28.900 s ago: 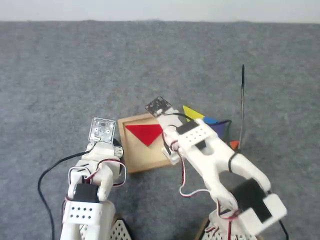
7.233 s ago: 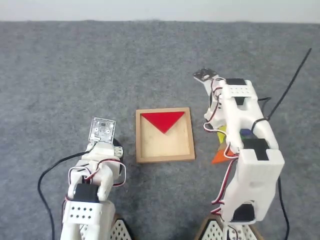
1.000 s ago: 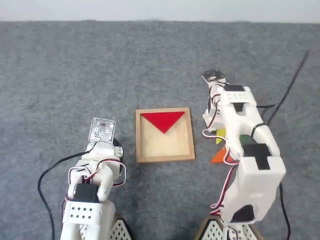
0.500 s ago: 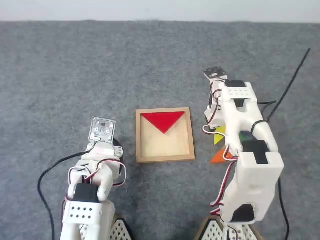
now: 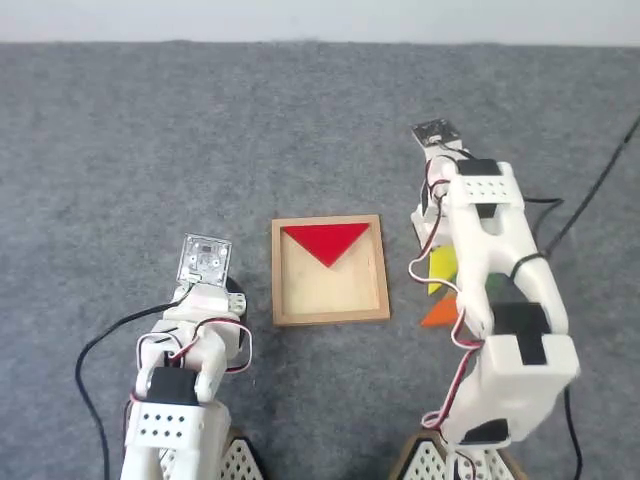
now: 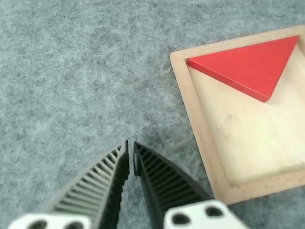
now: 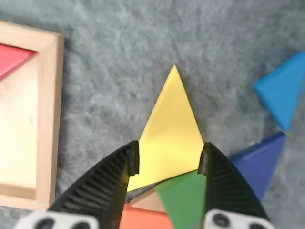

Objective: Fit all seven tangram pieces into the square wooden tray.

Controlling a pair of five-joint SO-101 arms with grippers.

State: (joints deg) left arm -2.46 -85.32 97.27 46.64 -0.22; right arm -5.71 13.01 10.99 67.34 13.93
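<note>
The square wooden tray [image 5: 329,315] lies mid-table, with a red triangle [image 5: 326,241] in its far part. In the right wrist view my right gripper [image 7: 168,156] is open, its fingers on either side of the wide end of a yellow triangle [image 7: 171,121] on the felt beside the tray [image 7: 50,119]. A green piece [image 7: 183,196] and an orange piece [image 7: 143,214] lie against the yellow one. A dark blue piece [image 7: 255,160] and a light blue piece [image 7: 283,93] lie farther off. My left gripper [image 6: 130,145] is shut and empty over the felt beside the tray [image 6: 190,105].
The right arm [image 5: 485,235] covers most of the loose pieces in the high view, where parts of the yellow triangle [image 5: 441,270] and the orange piece [image 5: 440,314] show. Black cables trail at the right and by the left arm's base. Open grey felt stretches behind the tray.
The right arm has shifted a little to the right and stretched farther out, uncovering more of the yellow triangle. The left arm and the tray have not moved.
</note>
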